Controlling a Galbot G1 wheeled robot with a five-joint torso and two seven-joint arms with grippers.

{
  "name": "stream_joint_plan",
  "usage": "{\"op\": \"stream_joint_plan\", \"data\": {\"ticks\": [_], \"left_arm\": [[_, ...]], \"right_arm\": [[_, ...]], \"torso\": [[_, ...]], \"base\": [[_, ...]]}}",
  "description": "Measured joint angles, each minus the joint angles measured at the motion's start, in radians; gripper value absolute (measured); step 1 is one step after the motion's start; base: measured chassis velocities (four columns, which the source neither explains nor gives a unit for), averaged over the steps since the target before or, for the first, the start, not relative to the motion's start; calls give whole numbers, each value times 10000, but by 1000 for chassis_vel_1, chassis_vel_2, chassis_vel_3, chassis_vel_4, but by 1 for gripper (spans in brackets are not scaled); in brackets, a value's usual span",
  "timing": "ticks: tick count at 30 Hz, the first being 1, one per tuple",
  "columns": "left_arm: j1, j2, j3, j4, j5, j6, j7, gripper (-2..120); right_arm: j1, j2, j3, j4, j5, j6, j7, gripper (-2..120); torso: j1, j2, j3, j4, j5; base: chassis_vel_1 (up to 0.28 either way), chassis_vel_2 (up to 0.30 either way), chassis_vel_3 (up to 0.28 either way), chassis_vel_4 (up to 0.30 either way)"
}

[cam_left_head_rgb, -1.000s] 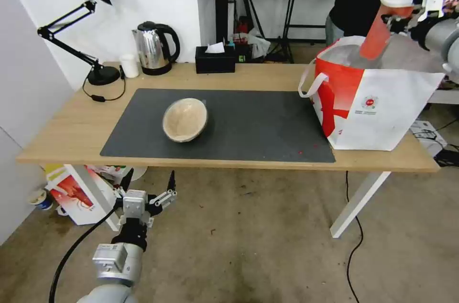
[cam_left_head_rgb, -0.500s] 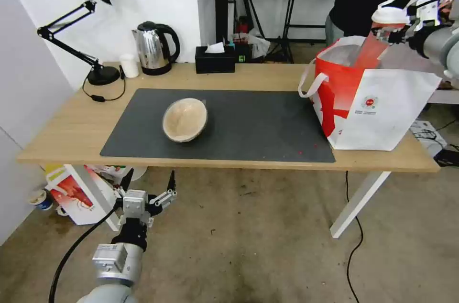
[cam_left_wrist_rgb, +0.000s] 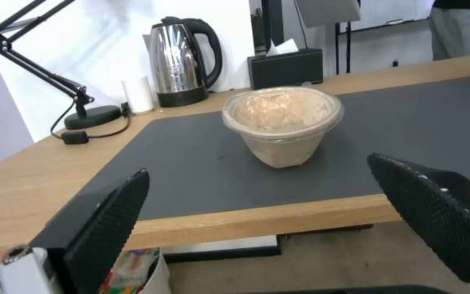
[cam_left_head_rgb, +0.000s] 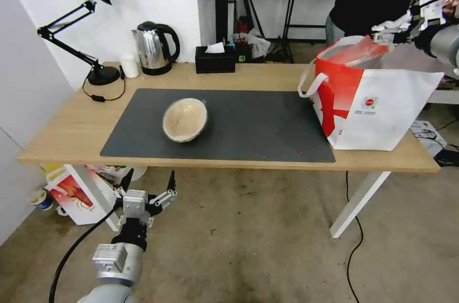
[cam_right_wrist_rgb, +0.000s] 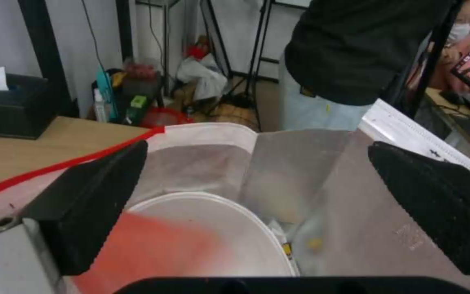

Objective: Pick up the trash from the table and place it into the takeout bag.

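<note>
Red cup: dropping into the takeout bag, blurred at its mouth.
Risk: it may land on the white bowl inside and spill.
Right gripper: above the bag, fingers spread, holding nothing.
Left gripper: open below the table, idle.
Beige bowl: on the mat.
</note>
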Motion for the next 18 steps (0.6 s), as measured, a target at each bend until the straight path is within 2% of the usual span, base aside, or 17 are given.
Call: {"op": "stream_joint_plan", "data": {"ticks": [18], "left_arm": [[0, 0, 0, 0, 0, 0, 0, 100]], "right_arm": [[114, -63, -80, -24, -96, 108, 9, 100]], "torso": [[0, 0, 0, -1, 0]], "base": [[0, 0, 0, 0]]}}
